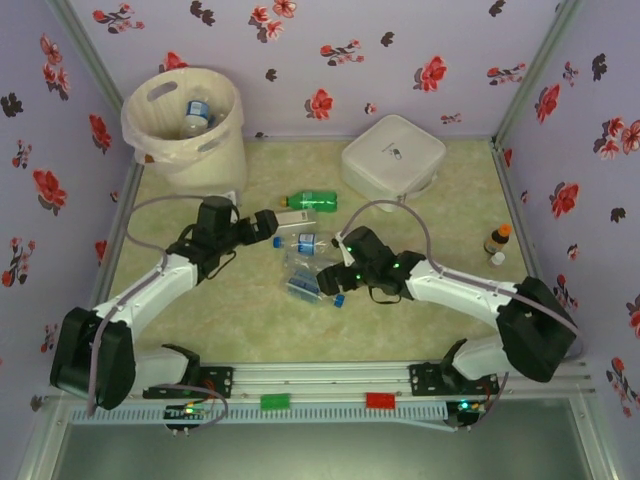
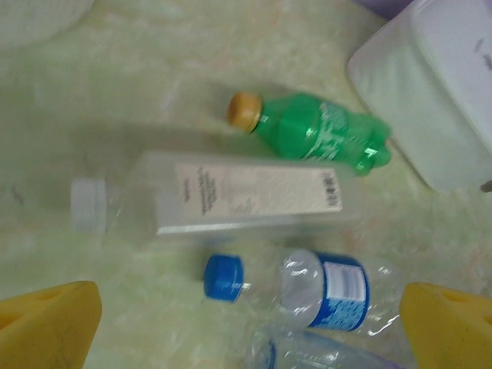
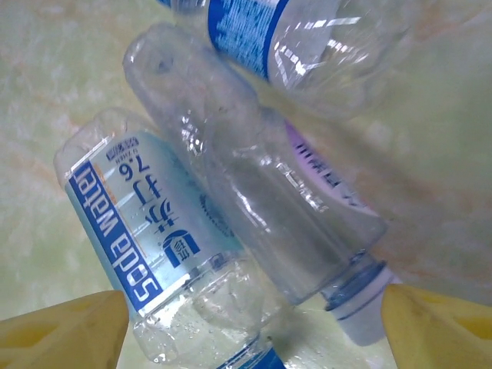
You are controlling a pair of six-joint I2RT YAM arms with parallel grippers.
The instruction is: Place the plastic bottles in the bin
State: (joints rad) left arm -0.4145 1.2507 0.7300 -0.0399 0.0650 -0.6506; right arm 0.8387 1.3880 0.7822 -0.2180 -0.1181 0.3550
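Note:
The cream-white bin (image 1: 185, 125) stands at the back left with a bottle (image 1: 197, 112) inside. A green bottle (image 1: 312, 200) (image 2: 315, 134) lies on the mat. Nearer lie a clear flat-sided bottle with a white cap (image 2: 231, 196) and a blue-capped clear bottle (image 2: 323, 288). My left gripper (image 1: 268, 222) (image 2: 250, 327) hangs open just above them, yellow fingertips (image 2: 46, 323) wide apart. My right gripper (image 1: 325, 280) (image 3: 254, 334) is open over the pile (image 1: 305, 275). Below its fingertips (image 3: 438, 330) lie a blue-labelled soda bottle (image 3: 146, 246) and a clear bottle (image 3: 254, 200).
A flat white square box (image 1: 393, 155) (image 2: 438, 92) sits at the back right, close to the green bottle. A tiny brown bottle with an orange cap (image 1: 497, 240) stands by the right wall. Flowered walls enclose the mat on three sides.

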